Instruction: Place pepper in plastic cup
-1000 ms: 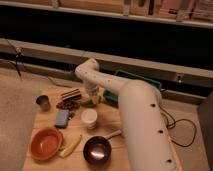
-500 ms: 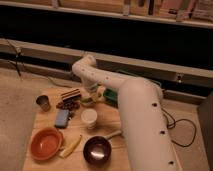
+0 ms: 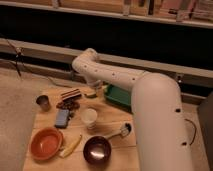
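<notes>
While hanging over the worktop (image 3: 112, 117) behind the round white cup (image 3: 90, 117), gripper (image 3: 93, 91); cannot tell finger state. Pepper hidden.

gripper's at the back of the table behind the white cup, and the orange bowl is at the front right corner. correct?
Not quite. The camera view shows the orange bowl at the front left corner, not the right. The rest holds: the gripper is at the back of the table, behind the white cup.
</notes>
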You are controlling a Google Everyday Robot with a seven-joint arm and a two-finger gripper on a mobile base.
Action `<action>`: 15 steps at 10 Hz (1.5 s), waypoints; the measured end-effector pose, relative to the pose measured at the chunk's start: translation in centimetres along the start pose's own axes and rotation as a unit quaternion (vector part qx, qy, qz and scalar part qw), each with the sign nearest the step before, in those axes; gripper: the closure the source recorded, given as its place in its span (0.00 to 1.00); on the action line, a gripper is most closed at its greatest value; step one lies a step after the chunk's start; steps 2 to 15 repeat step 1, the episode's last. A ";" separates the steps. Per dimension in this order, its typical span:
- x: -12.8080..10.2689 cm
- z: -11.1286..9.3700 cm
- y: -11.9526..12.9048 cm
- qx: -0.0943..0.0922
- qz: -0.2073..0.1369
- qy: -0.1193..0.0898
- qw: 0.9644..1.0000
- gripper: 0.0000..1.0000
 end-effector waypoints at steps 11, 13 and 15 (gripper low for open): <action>1.4 -0.3 1.4 -0.002 0.019 0.004 1.000 1.00; 1.4 -0.3 1.4 -0.002 0.019 0.004 1.000 1.00; 1.4 -0.3 1.4 -0.002 0.019 0.004 1.000 1.00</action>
